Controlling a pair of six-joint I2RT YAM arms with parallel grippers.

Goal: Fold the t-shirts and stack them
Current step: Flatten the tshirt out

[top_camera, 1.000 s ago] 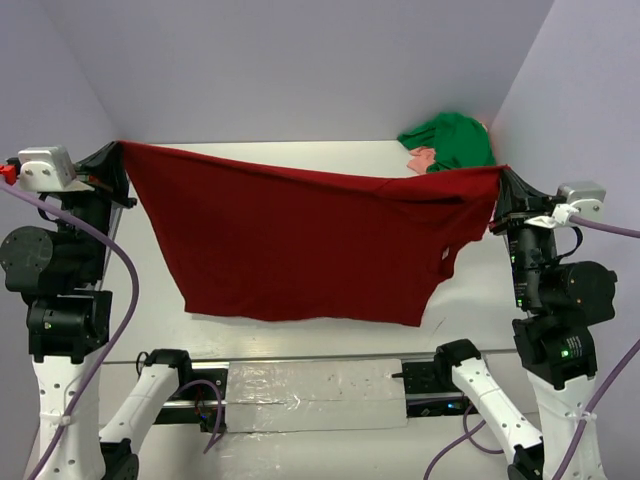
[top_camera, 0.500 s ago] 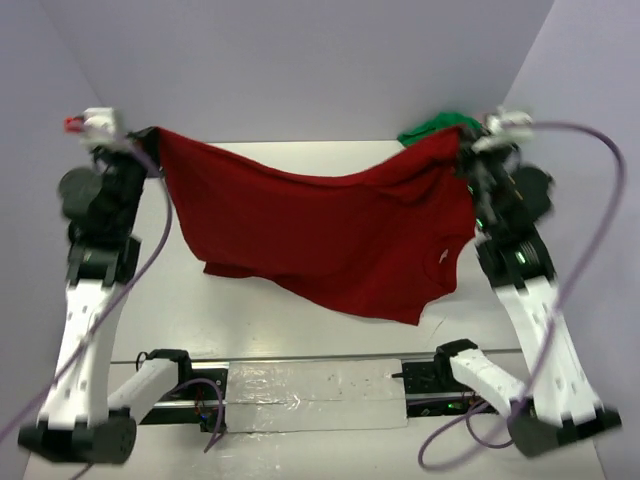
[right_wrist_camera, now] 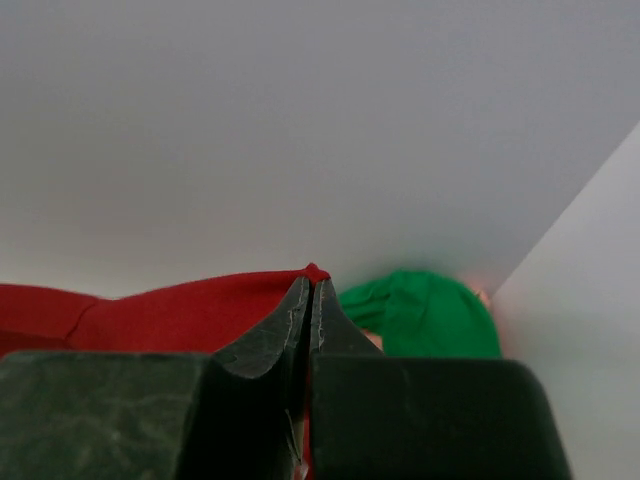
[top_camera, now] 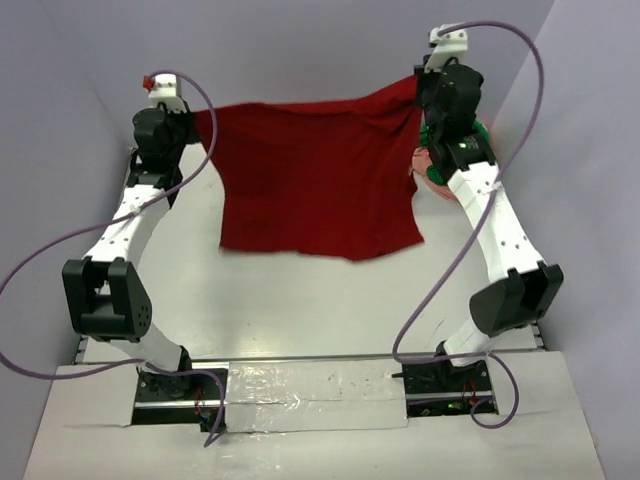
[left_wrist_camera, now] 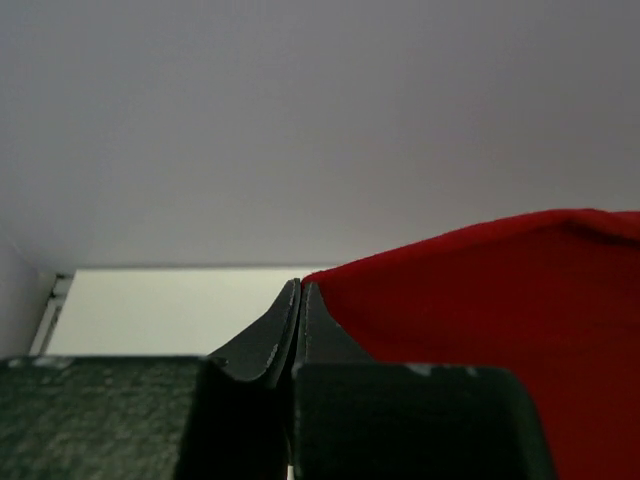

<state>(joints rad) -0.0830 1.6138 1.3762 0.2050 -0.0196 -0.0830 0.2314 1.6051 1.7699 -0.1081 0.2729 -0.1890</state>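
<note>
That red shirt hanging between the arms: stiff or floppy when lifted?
Probably floppy: the red shirt hangs limp from two pinched corners, its top edge dipping between them. Likely light, since thin shut jaws alone hold it up. It would probably crumple if released.

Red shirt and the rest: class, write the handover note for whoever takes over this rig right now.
Left gripper: shut on one corner of the red shirt.
Right gripper: shut on the other corner.
The red shirt hangs spread between them at the far side of the table. Green shirt lies bunched in the far right corner.
Done: nothing folded. Left: fold the red, green and pink shirts, stack.
</note>
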